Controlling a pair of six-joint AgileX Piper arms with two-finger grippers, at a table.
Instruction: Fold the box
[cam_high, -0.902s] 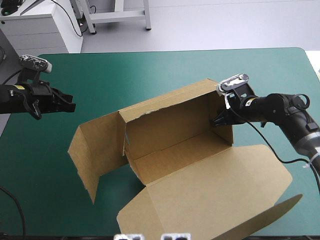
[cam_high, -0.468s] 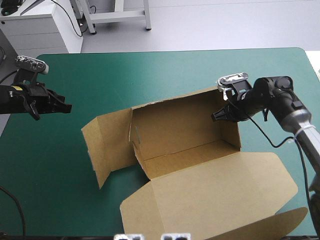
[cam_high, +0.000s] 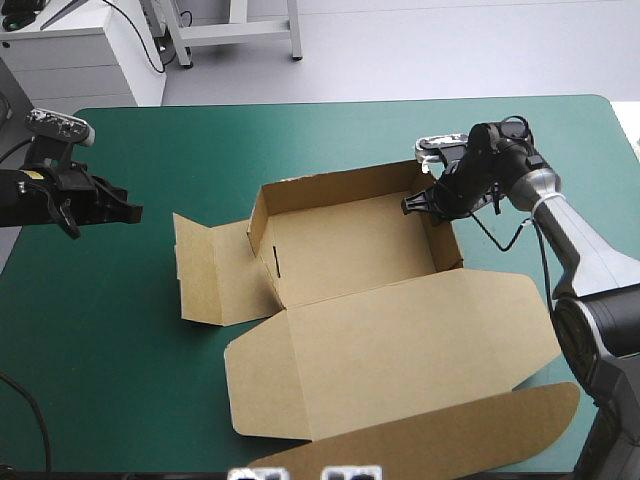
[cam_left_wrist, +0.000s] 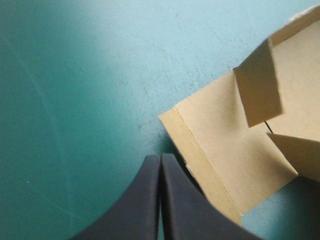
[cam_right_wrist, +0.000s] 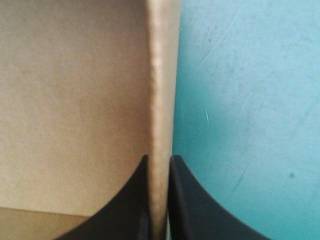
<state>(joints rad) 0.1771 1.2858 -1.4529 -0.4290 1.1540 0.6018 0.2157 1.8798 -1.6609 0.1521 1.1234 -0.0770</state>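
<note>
The box (cam_high: 350, 250) sat a little right of the middle of the teal-green cover (cam_high: 200, 140) as an open tray of plain brown board, matt and smooth-faced, with low upright walls around a rectangular floor. Its lid (cam_high: 400, 350) lay flat toward the table's near edge, a broad panel with angled corners, ending in a long rounded tuck flap (cam_high: 450, 440) at the near edge. At the tray's left end a creased side flap (cam_high: 205, 275) spread outward over the cover. A narrow dark slit (cam_high: 272, 262) showed low on the left wall.

The right gripper (cam_high: 412, 205) stood at the tray's far right corner, clamped on the top of the right end wall (cam_right_wrist: 162, 75). In the right wrist view its black fingers (cam_right_wrist: 130, 210) pinched the thin, pale, slightly rough cut edge of that wall, with the brown inside face to one side and the cover to the other.

The left gripper (cam_high: 135, 212) hung over the cover near the table's left edge, apart from the box. Its fingers (cam_left_wrist: 140, 210) were pressed together in one pointed arch, holding nothing, with the side flap's squared corner showing just ahead of them.
</note>
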